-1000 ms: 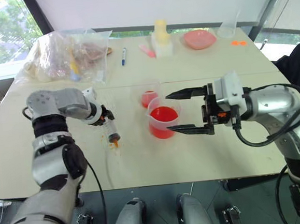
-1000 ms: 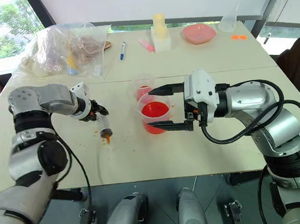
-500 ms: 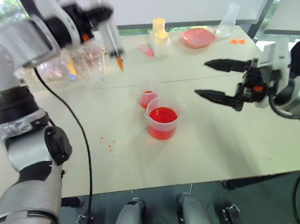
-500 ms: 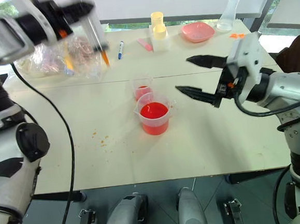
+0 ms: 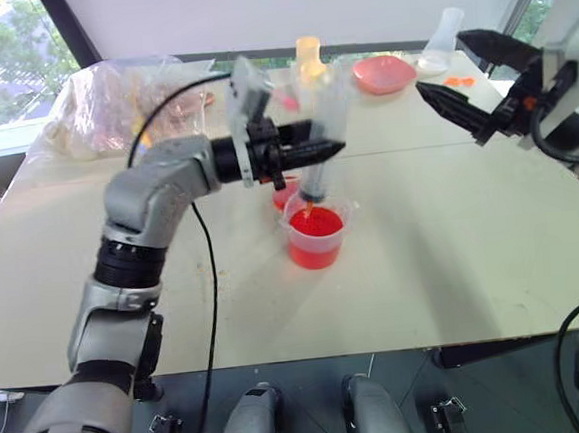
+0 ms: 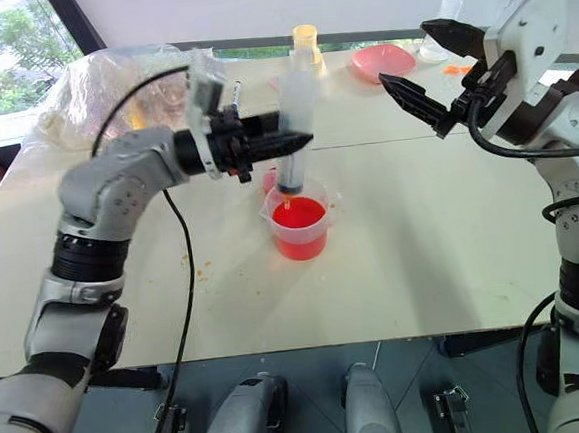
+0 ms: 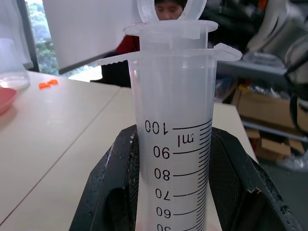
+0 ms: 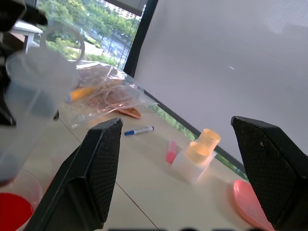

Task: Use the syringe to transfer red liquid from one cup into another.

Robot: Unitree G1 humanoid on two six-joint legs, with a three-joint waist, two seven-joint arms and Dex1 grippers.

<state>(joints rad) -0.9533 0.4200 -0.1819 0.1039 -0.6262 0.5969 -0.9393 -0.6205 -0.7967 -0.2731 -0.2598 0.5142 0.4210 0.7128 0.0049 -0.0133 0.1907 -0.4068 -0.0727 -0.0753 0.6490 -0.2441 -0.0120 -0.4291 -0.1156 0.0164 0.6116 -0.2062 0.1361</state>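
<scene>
- L gripper (image 6: pixel 298 136) is clamping the syringe (image 6: pixel 294 126) around the barrel, jaws closed on it; the wrist view is showing both black fingers (image 7: pixel 108 192) hugging the barrel just under the top flange, scale marks facing the camera.
- Syringe is standing roughly upright, long axis near vertical w/ a slight tilt, orange tip (image 5: pixel 311 207) pointing down.
- Tip is hanging right over the big beaker (image 5: pixel 316 236), at or just above the red liquid (image 5: pixel 315 224). Can't tell whether it is touching the surface.
- Small cup (image 5: pixel 285 190) is sitting just behind the beaker, touching or nearly so, partly hidden by the L arm; a little red is showing in it.
- Barrel is looking mostly clear/empty, plunger seeming pushed in, so prob. at the start of a draw step.
- R gripper (image 5: pixel 465 82) is hanging open and empty, well apart from the cups, up over the far R side of the table (image 5: pixel 454 264).
- Key relation: plunger head (image 7: pixel 171 12) is lying at the top of the syringe, above the L grip; R gripper is off to the R of it and near the same height, fingers pointing across toward it.
- Judgement: L arm is the nearer one but is busy holding; pulling the plunger would prob. fall to the R arm, coming in sideways and then lifting along the vertical axis.
- Risk: a side pull could tilt the barrel and swing the tip out of the beaker.
</scene>
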